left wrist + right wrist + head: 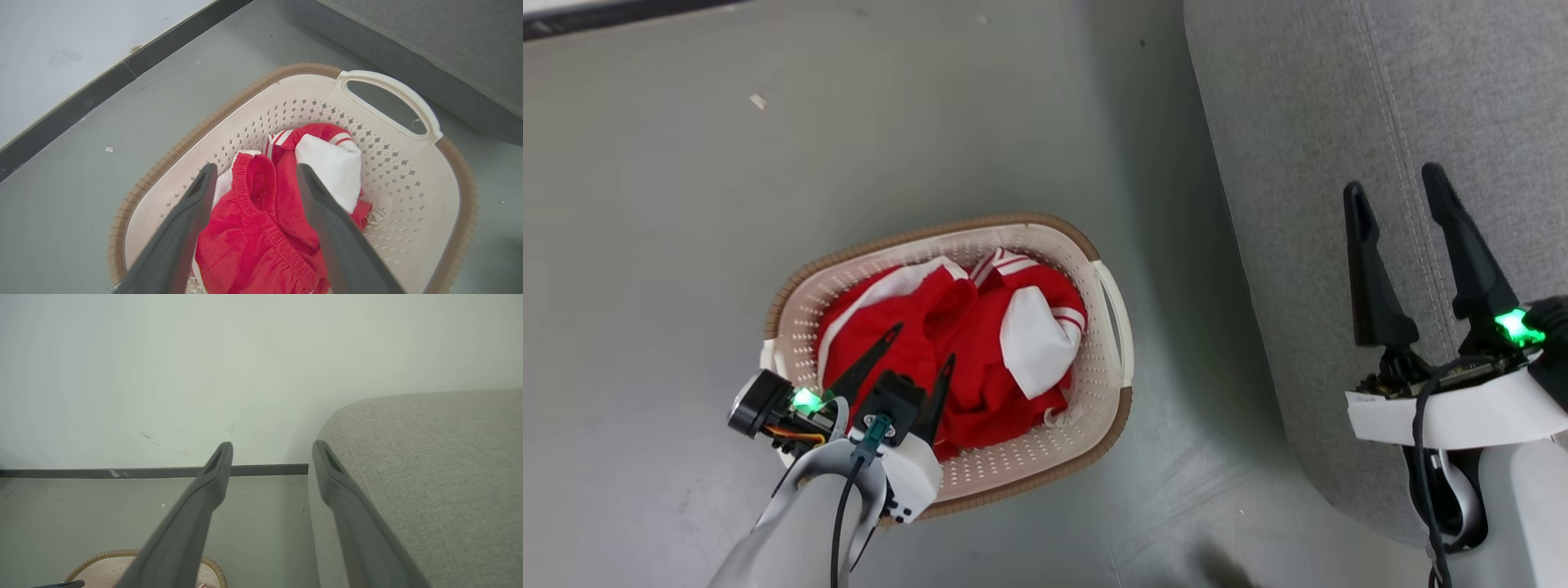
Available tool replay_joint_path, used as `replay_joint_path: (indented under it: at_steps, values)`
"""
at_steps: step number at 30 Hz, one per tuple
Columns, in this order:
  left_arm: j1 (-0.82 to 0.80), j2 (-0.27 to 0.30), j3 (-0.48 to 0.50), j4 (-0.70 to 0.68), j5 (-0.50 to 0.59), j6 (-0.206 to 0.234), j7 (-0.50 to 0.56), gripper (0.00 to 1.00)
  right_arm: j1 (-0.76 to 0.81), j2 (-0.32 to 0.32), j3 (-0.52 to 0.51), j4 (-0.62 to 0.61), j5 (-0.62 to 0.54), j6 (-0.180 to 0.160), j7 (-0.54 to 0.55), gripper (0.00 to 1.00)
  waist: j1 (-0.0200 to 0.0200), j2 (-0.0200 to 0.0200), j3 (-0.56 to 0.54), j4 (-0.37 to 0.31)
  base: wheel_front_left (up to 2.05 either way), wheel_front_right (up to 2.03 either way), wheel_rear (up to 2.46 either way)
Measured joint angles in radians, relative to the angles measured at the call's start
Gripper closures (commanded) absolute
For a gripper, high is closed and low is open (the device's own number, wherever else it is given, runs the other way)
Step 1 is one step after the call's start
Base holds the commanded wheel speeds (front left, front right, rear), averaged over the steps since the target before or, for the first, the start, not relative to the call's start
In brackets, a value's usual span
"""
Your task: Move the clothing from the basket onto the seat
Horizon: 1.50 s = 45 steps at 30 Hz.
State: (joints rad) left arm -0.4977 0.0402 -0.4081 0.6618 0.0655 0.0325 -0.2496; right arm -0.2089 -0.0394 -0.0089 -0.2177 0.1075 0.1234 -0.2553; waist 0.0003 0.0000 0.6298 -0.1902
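Left gripper (256, 168): jaws spread wide, nothing pinched. It hangs over the clothing (980, 359), fingers either side of a bunched elastic waistband (261, 192) in the left wrist view. I can't tell if the tips touch the fabric.

Right gripper (1392, 180): also wide open and empty, up over the seat (1298, 122) near its rounded left edge. In the right wrist view one finger sits over the grey cushion and the other over bare floor (686, 245).

All the red stuff is piled in the basket (1013, 222), heaped toward the left arm's side. White panels and stripes are on top.

Only writing I can find is a small white tag (382, 210) hanging off the fabric against the perforated wall. The print is too small to read.

The basket's white handle (1117, 318) faces the seat, with a strip of floor between them. There's lots of open floor on the other side, running to a dark baseboard (102, 87) under a pale wall (163, 355).
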Motion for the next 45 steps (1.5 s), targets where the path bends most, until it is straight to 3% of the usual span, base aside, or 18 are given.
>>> replay_joint_path:
  at_steps: [26, 39, 45]
  values:
    - [-0.157, 0.033, 0.040, 0.113, 0.007, 0.051, -0.003, 0.00, -0.196, -0.001, 0.070, -0.026, 0.041, 0.000, 0.000, 0.00, -0.0001, 0.0000, 0.205, -0.116, 0.00, 0.00, 0.00]
    - [-0.223, 0.062, 0.100, 0.207, -0.002, 0.129, -0.003, 0.00, -0.234, -0.002, 0.084, -0.028, 0.059, 0.000, 0.000, 0.00, -0.0001, 0.0000, 0.279, -0.154, 0.00, 0.00, 0.00]
    - [-0.256, 0.064, 0.107, 0.230, -0.003, 0.141, -0.003, 0.00, -0.272, -0.002, 0.088, -0.027, 0.069, 0.000, 0.000, 0.00, -0.0001, 0.0000, 0.305, -0.164, 0.00, 0.00, 0.00]
